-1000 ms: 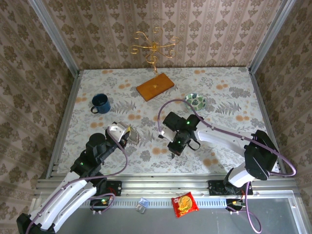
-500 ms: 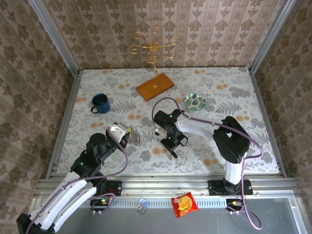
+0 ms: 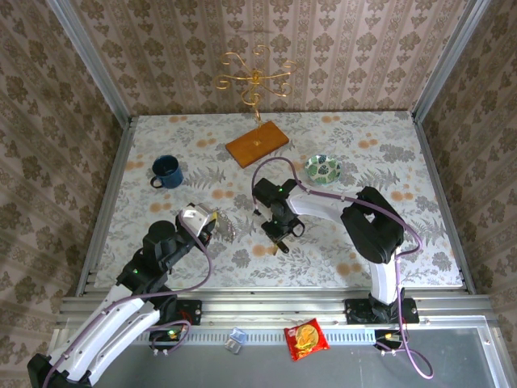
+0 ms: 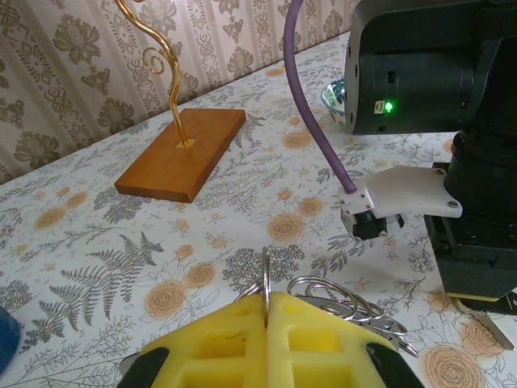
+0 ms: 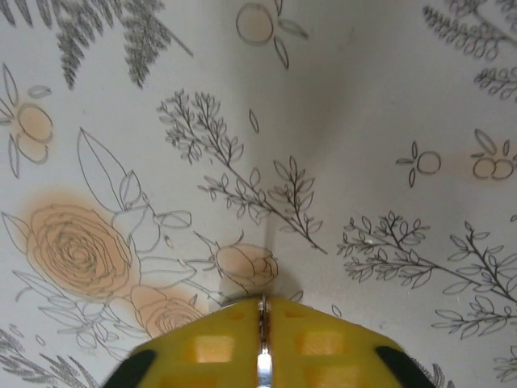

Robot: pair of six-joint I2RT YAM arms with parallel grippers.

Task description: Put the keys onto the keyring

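Note:
My left gripper (image 4: pixel 266 297) is shut on the keyring (image 4: pixel 266 275), whose silver loop stands upright between the yellow pads. More joined rings (image 4: pixel 339 295) hang from that loop below the pads. My right gripper (image 5: pixel 262 305) points down just above the flowered table, pads pressed on a thin metal key (image 5: pixel 262 356); the key's head is hidden. In the left wrist view the right gripper (image 4: pixel 477 267) stands close on the right, with a metal blade tip (image 4: pixel 489 323) under it. In the top view the right gripper (image 3: pixel 280 238) is a short way right of the left gripper (image 3: pixel 212 229).
A blue mug (image 3: pixel 166 171) stands at the back left. A wooden base (image 3: pixel 257 144) carries a gold wire stand (image 3: pixel 254 79) at the back middle. A patterned bowl (image 3: pixel 323 168) sits right of it. A snack packet (image 3: pixel 306 338) lies on the near rail.
My right arm has swung left, bringing its gripper closer to the left gripper and the rings. The left arm has stayed still with the keyring in it.

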